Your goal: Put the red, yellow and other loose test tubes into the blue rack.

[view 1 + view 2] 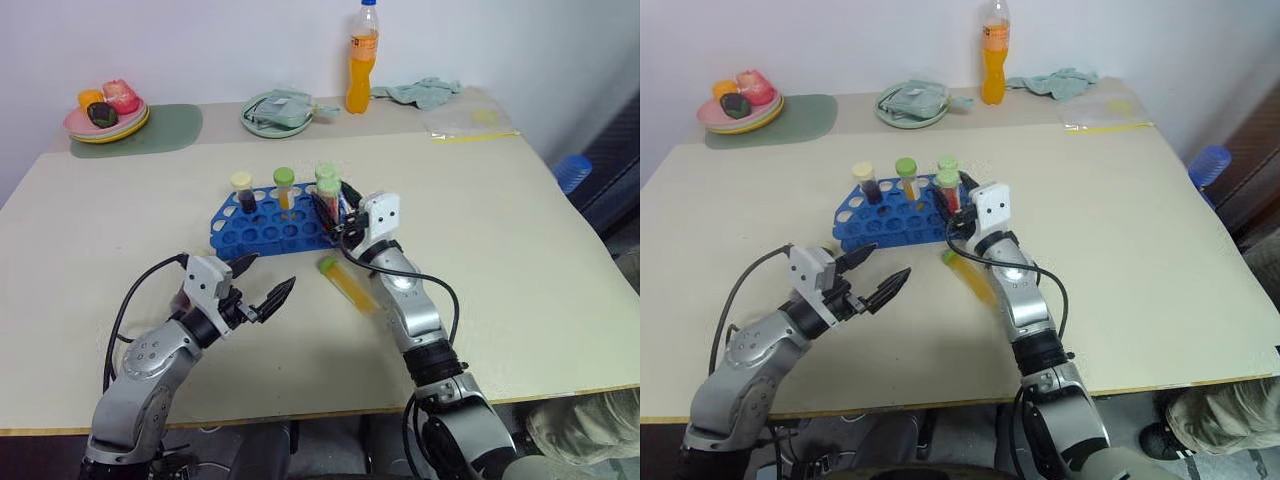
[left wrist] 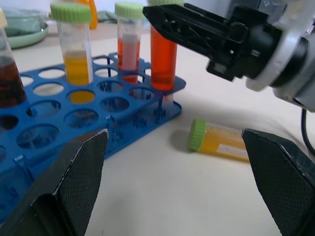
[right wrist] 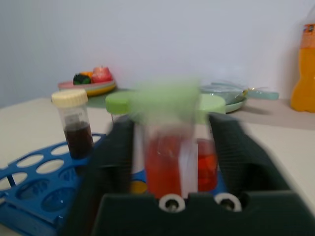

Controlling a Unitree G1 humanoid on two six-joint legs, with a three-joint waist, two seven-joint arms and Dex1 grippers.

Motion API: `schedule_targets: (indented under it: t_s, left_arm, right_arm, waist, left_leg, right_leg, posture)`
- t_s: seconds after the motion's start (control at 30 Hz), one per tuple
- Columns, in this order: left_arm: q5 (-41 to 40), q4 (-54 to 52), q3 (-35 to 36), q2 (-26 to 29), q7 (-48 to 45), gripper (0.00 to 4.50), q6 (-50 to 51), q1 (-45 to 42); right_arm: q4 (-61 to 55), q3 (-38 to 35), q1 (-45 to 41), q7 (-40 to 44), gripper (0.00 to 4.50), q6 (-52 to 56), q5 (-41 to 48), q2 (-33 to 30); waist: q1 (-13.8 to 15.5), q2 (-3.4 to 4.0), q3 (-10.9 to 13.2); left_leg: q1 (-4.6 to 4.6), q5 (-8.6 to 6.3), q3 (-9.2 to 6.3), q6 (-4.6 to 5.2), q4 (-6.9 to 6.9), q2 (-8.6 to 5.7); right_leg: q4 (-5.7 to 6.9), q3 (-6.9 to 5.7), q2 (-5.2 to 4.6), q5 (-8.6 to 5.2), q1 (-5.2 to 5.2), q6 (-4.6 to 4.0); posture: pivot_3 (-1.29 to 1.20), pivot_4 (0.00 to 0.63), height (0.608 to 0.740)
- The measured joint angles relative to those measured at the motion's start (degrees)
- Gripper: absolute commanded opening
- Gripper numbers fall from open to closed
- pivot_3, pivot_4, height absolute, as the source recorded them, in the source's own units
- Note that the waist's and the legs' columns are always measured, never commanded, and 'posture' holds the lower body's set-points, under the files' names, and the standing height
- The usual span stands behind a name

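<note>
One yellow tube point(image 1: 349, 283) lies loose on the surface point(image 1: 520, 260), just at 5 o'clock of the blue rack point(image 1: 262, 226), long axis running 11-to-5, green cap toward the rack. The left gripper point(image 1: 262, 283), wide open and empty, faces it from 9 o'clock. The right gripper point(image 1: 335, 205) stands open around a red tube point(image 2: 163, 54) seated in the rack. Four tubes are racked. Judgement: both arms are near; the left is free.
</note>
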Motion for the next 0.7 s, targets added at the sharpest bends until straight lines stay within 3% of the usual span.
schedule_targets:
  t_s: [0.33, 0.5, 0.7]
  left_arm:
    - [-1.6, -1.5, 1.2, 1.6, 0.4, 4.5, 2.4, 0.5]
    - [-3.1, -1.7, 4.5, 5.8, 0.7, 4.5, 6.6, 0.2]
    - [-6.1, 0.3, 10.6, 11.2, 1.7, 4.5, 13.5, -3.0]
  right_arm:
    - [-26.6, -3.5, 3.2, 5.9, 3.77, 19.9, 10.2, -11.6]
    - [-34.4, -5.9, 4.5, 10.1, 3.77, 32.1, 17.8, -20.5]
    - [-36.3, -5.6, 8.8, 16.3, 3.77, 35.3, 18.8, -28.2]
  waist:
    - [0.1, 0.0, 0.0]
    - [0.2, 0.0, 0.0]
    - [0.3, -0.02, 0.0]
  left_leg:
    - [0.0, -0.01, -0.04, 0.01, -0.01, 0.01]
    - [0.0, -0.03, -0.04, 0.05, 0.01, 0.02]
    - [0.0, -0.04, 0.05, 0.08, 0.03, 0.01]
  right_leg:
    - [-0.01, 0.0, 0.0, -0.01, 0.02, -0.02]
    - [-0.04, -0.01, 0.0, -0.02, 0.05, -0.02]
    - [-0.07, -0.05, -0.01, -0.02, 0.1, -0.02]
  posture:
    - [0.0, 0.15, 0.74]
    - [0.0, 0.15, 0.74]
    - [0.0, 0.15, 0.74]
